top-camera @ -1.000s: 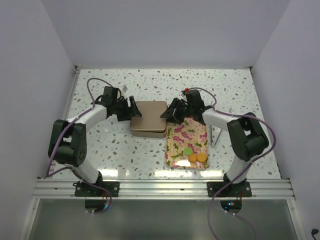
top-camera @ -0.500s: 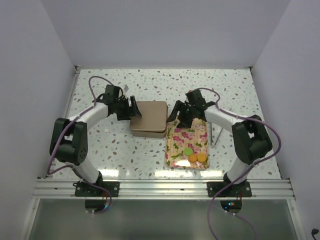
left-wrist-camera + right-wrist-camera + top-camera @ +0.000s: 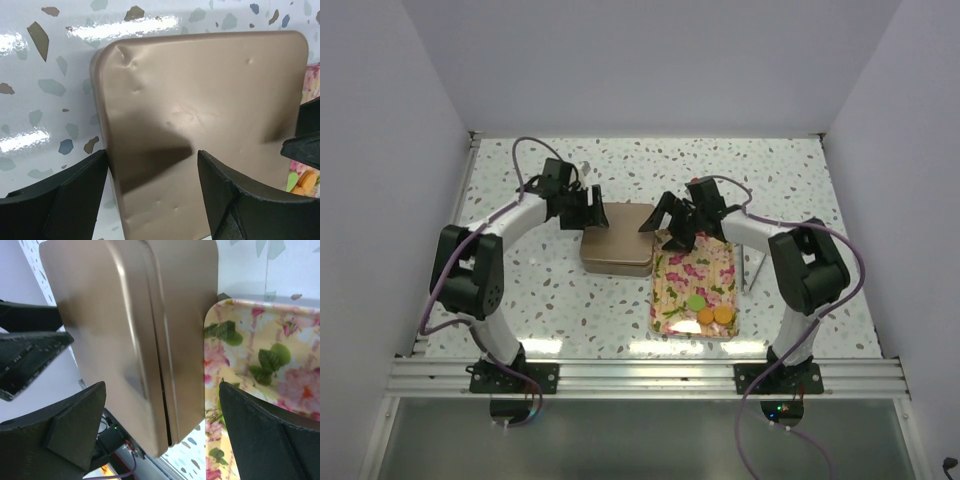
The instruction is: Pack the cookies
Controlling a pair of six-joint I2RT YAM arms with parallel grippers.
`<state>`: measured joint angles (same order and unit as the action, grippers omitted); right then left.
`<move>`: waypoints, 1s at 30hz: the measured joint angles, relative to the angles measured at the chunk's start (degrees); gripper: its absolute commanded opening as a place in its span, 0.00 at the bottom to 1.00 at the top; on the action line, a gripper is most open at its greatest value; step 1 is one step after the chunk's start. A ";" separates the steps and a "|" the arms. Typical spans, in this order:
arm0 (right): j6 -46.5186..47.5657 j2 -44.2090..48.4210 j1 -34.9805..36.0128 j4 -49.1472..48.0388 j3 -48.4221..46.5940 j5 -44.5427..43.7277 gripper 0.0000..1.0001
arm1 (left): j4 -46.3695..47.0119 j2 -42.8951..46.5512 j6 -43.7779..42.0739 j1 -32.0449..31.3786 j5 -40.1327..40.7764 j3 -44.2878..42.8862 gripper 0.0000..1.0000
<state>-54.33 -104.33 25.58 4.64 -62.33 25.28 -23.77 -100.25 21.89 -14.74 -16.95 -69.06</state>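
Near the middle of the speckled bench (image 3: 540,290) sits a tan tin (image 3: 617,238), lid on, its top marked by a few small dents. Just to its right lies a flowered tray (image 3: 692,268), long side running toward the arms, its far left corner close against the tin's right side.

Three cookies (image 3: 706,316) lie on the tray's near end, one green and two orange, clustered together and well apart from both claws. None is held.

At the tin's far left corner is the left claw (image 3: 595,208), spread. In its wrist view the two fingers (image 3: 240,200) stand apart over the lid, one at the tin's left edge and one over the lid, with nothing pinched between them.

Over the gap where tin and tray meet is the right claw (image 3: 667,226), spread wide. Its wrist view shows one finger on the tin's side and the other over the tray's flowers, and nothing is pinched there either.
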 measured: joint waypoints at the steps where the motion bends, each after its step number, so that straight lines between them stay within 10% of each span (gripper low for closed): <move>1: -0.33 -0.76 0.00 -0.15 -0.35 0.13 0.99 | -0.33 -0.31 -0.11 -0.31 0.26 -0.04 0.76; 30: -0.72 -2.97 0.24 -0.07 -3.89 1.31 0.98 | -8.50 -2.36 -1.11 -4.79 8.07 -7.85 0.76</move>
<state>-55.05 -107.31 25.82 4.58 -66.22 26.59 -32.27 -102.61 20.78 -19.53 -8.88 -76.90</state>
